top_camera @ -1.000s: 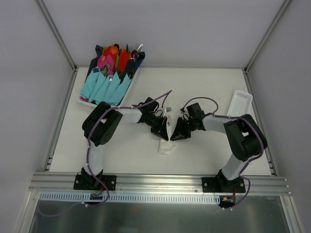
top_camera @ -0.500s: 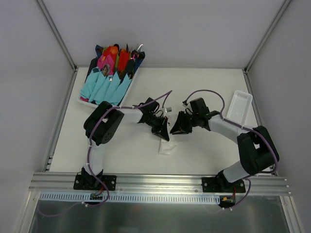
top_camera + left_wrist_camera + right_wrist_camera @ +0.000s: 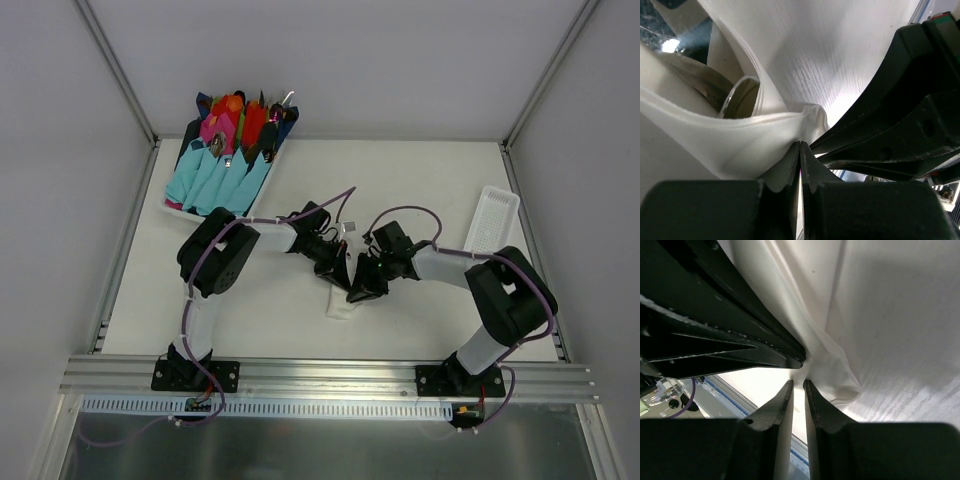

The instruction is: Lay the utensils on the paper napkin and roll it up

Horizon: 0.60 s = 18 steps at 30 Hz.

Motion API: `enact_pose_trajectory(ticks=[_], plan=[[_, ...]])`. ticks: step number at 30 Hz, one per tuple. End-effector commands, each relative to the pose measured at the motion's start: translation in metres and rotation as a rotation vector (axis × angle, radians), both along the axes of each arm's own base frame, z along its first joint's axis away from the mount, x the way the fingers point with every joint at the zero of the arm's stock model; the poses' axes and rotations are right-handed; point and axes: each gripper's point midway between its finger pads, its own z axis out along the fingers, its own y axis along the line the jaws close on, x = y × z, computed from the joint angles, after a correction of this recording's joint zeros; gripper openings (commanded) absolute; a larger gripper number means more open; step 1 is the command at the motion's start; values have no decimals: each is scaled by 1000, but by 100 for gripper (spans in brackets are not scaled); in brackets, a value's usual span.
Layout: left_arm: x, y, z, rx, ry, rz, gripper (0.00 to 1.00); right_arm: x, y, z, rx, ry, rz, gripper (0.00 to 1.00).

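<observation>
While light-blue, pink and red napkin bundles (image 3: 215, 178) fill the white tray (image 3: 171, 209) back-left of it, the white paper napkin (image 3: 342, 304) sits clamped in the left gripper (image 3: 800, 150); the right gripper (image 3: 797, 386), tips near-closed, meets its fold, grip unclear.

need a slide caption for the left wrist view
Left pincer shut on a fold of the thin white paper napkin.

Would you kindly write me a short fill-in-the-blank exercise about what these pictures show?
1. The left gripper is ___ on the paper napkin.
2. The white ribbed tray lies on the ___ side of the table.
3. The colourful napkin bundles sit at the far ___ corner.
Missing words: shut; right; left.
</observation>
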Motion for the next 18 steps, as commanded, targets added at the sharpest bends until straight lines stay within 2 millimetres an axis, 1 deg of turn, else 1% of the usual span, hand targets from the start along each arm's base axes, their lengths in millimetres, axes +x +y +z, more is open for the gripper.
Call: enact_pose_trajectory(ticks=[1,2,6,8,10,13,14,16,18], plan=[[3,26,-51,189,-4,49,0,-14,-20,-19,-96,18,12,18],[4,26,-52,194,0,52,0,-21,-27,-25,-121,21,25,18],[6,29,-56,207,19,64,0,-40,-47,-34,-194,47,68,20],[6,29,-58,212,24,66,0,-46,-54,-36,-215,51,83,20],[7,29,-58,215,27,69,0,-48,-57,-33,-217,45,96,21],[7,30,-60,223,31,70,0,-40,-50,-15,-172,-13,93,23],[7,30,-60,225,31,71,0,-33,-44,-3,-142,-55,86,23],[8,30,-60,226,32,72,0,-23,-34,13,-92,-100,68,24],[8,30,-59,228,32,71,0,-11,-19,35,-29,-157,39,24]])
